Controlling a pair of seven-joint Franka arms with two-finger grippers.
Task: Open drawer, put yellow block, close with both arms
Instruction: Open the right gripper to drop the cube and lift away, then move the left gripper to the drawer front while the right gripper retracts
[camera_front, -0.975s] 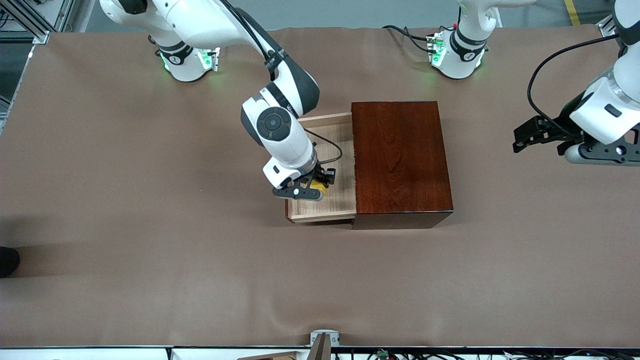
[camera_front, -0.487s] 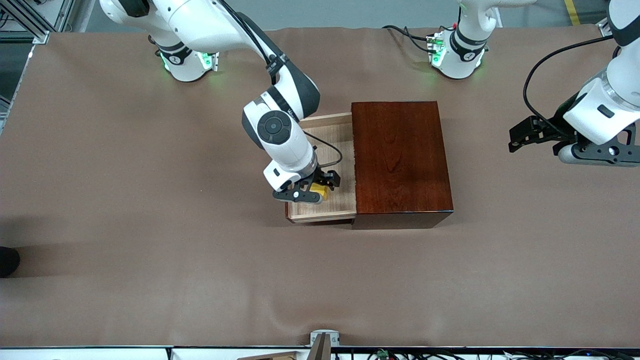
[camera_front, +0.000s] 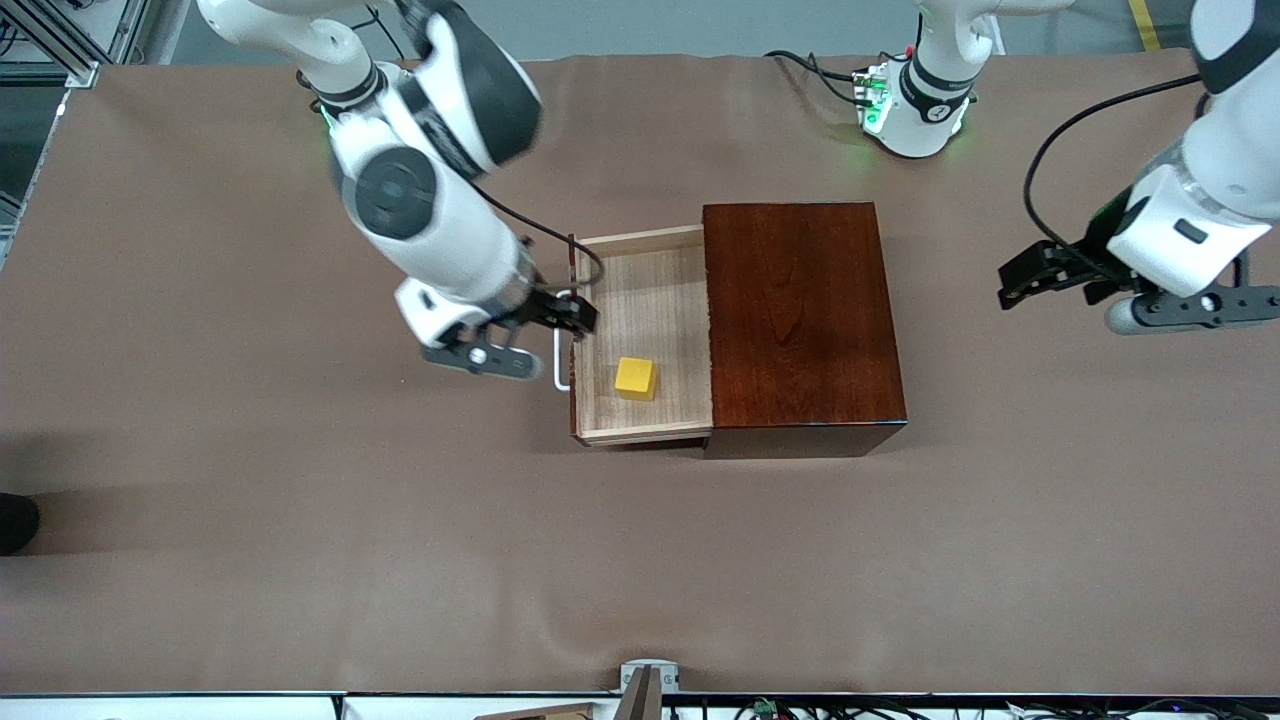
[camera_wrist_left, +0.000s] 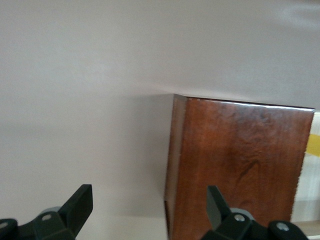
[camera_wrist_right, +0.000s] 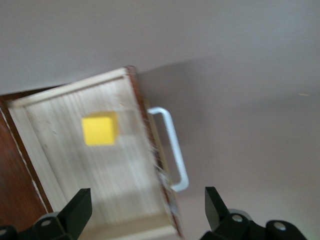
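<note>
Since the drawer (camera_front: 640, 335) is pulled out of the wooden box (camera_front: 803, 320) and the yellow block (camera_front: 635, 378) is lying free on the drawer floor, only the closing is judged left. The right gripper (camera_front: 545, 335), jaws open and empty, is held over the handle (camera_front: 560, 340). The left gripper (camera_front: 1040, 275), spread open and probably idle, is parked off the box's back end. Nothing is seen blocking the drawer.

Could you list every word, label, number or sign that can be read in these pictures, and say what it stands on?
None can be read.
Wooden box, drawer and yellow block: no lettering.
Small dark marks on the round arm bases: too small to read.
Right gripper and left gripper: no legible label.
</note>
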